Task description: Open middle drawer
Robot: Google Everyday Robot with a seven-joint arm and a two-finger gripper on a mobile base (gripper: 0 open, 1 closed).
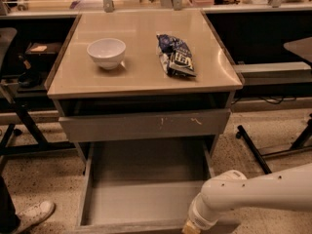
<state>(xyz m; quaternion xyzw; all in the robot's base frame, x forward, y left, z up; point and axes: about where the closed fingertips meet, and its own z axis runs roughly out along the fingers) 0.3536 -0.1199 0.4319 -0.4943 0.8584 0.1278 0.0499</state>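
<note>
The middle drawer (pixel 146 179) is pulled far out toward me below the tabletop, with its bare grey inside showing. Its plain front runs along the bottom edge of the view. My gripper (pixel 188 227) sits at the right part of that front, at the end of my white arm (pixel 253 191) that comes in from the right. It is mostly cut off by the bottom edge of the view. Above the open drawer is the taller grey front with pale scratch marks (pixel 144 126), with a dark gap over it.
A white bowl (pixel 106 52) and a blue snack bag (pixel 176 55) lie on the beige tabletop (pixel 141 79). A person's white shoe (pixel 34 214) is at the lower left. Black chair or stand legs stand at the left (pixel 19 126) and right (pixel 253 150).
</note>
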